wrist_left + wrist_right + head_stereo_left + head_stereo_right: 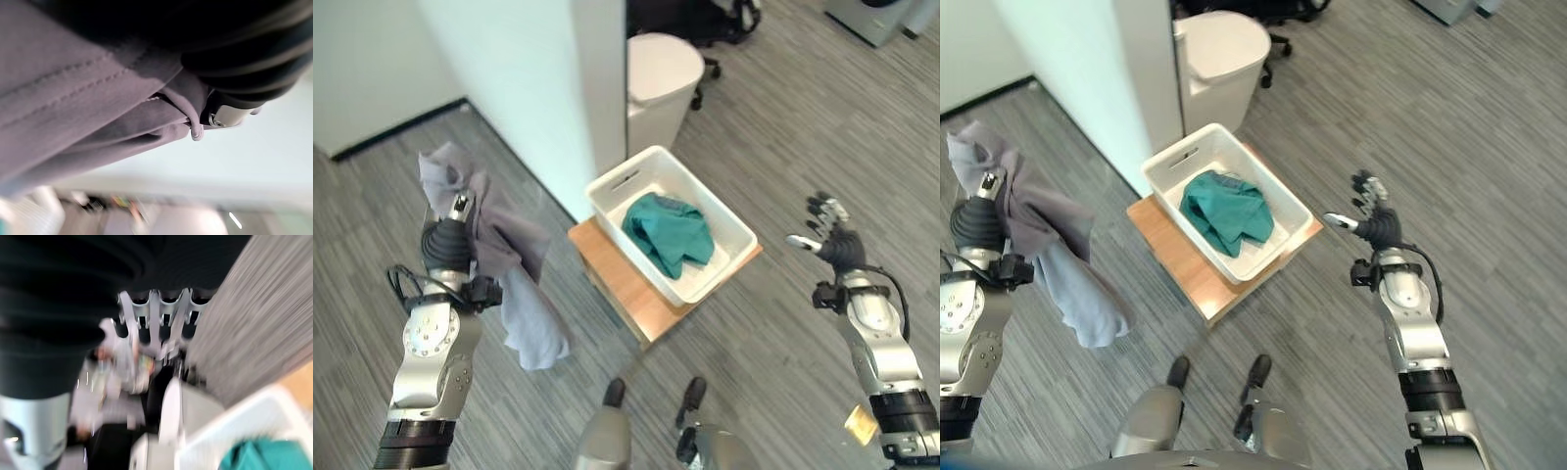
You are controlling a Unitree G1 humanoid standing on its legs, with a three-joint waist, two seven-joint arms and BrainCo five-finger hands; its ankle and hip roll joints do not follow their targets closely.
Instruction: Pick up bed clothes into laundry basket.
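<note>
Loosely draped grey-lilac garment (499, 264), crumpled folds

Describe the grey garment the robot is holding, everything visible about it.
The grey garment is soft lavender-grey cloth with stitched seams and a drawstring cord seen in the left wrist view. It hangs crumpled from the left hand, which is curled round it, bunched above the hand and trailing down toward the floor. It is to the left of the white laundry basket, not touching it.

The white laundry basket (724, 257) stands open-topped on a low wooden worktop (617, 279), a teal cloth (671, 233) covering part of its floor. Behind it a white wall corner (592, 98) and a lidded bin (658, 83) crowd the far side (bare floor (1489, 147) lies open to the right).
</note>
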